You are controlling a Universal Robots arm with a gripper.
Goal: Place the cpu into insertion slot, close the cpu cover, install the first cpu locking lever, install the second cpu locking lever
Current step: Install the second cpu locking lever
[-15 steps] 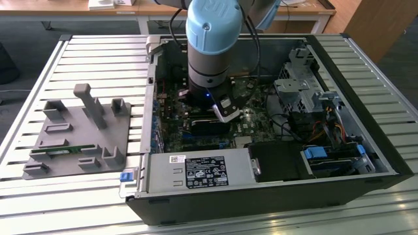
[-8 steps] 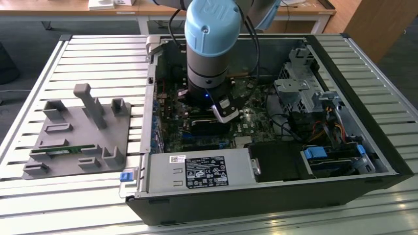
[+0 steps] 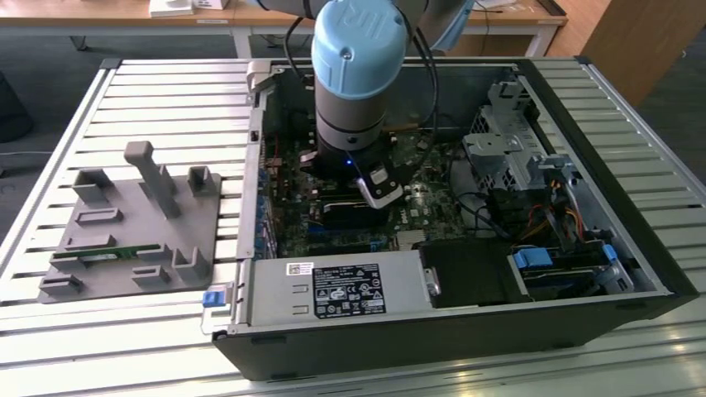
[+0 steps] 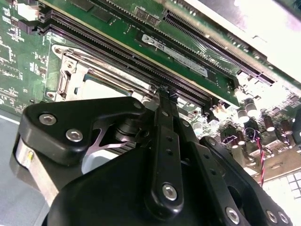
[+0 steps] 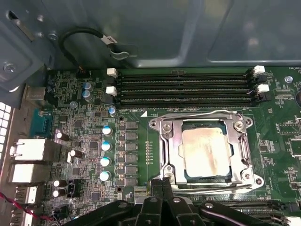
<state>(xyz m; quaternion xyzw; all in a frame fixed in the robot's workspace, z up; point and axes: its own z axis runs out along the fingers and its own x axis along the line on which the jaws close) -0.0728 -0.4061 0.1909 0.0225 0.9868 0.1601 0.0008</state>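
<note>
In the first wrist view the cpu [image 5: 207,153], a pale silver square, lies in the insertion slot [image 5: 207,178] on the green motherboard. The silver cpu cover [image 5: 171,141] lies flat around it, framing the chip. One wire locking lever [image 5: 188,114] runs along the cover's side nearest the memory slots. A second [image 5: 221,189] runs along the opposite side. My gripper [image 5: 162,184] is shut, its black fingertips together at the cover's edge by that second lever. The second wrist view shows the gripper [image 4: 164,92] just beside the cover [image 4: 75,70]. From the exterior view the gripper [image 3: 381,197] is inside the open computer case.
Black memory slots [image 5: 183,87] run beside the socket, and capacitors [image 5: 106,146] stand on its other side. The case holds a power supply [image 3: 336,289], a drive cage [image 3: 508,149] and cables [image 3: 551,223]. A grey fixture plate [image 3: 132,223] sits on the slatted table at the exterior view's left.
</note>
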